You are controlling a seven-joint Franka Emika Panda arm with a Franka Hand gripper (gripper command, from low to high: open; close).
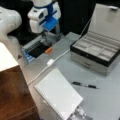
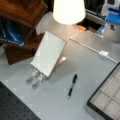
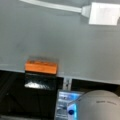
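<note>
My gripper (image 1: 45,38) hangs from the white and blue arm at a front view's top, just above the table's far edge. Nearest to it is a small orange block (image 1: 48,50), which lies at that edge a little below the gripper. The block (image 2: 81,28) also shows in a front view's top, under the lamp. In the wrist view the orange block (image 3: 41,67) sits on the grey table's rim with a dark gap behind it, and no fingers show. Nothing is seen held.
A white cable with an adapter (image 1: 50,62) crosses the table (image 1: 105,100). A white notebook (image 1: 58,96) leans on metal clips, and a black pen (image 1: 84,85) lies beside it. An open compartment box (image 1: 96,50) stands at right, a wooden shelf (image 1: 13,95) at left, and a lamp shade (image 2: 68,10) hangs above.
</note>
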